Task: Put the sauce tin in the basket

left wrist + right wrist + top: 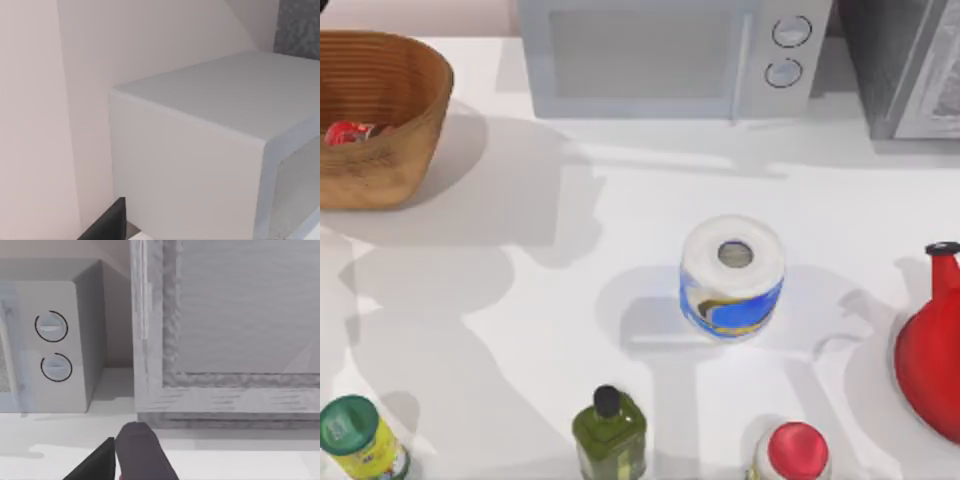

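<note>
The sauce tin (348,132) lies on its side inside the basket (410,110), its red body and silver end showing against the inner wall. The light brown woven basket stands at the table's far left corner. A dark part of my left gripper (107,222) shows at the edge of the left wrist view, facing the side of the microwave. Part of my right gripper (131,456) shows low in the right wrist view, above the table in front of the grey cabinet. Neither gripper is near the basket.
A white microwave (670,55) stands at the back, a grey cabinet (910,70) to its right. A paper roll (732,277) stands mid-table, a red jug (932,345) at the right edge. Along the front are a green-lidded jar (358,438), an olive oil bottle (609,432) and a red-capped container (794,452).
</note>
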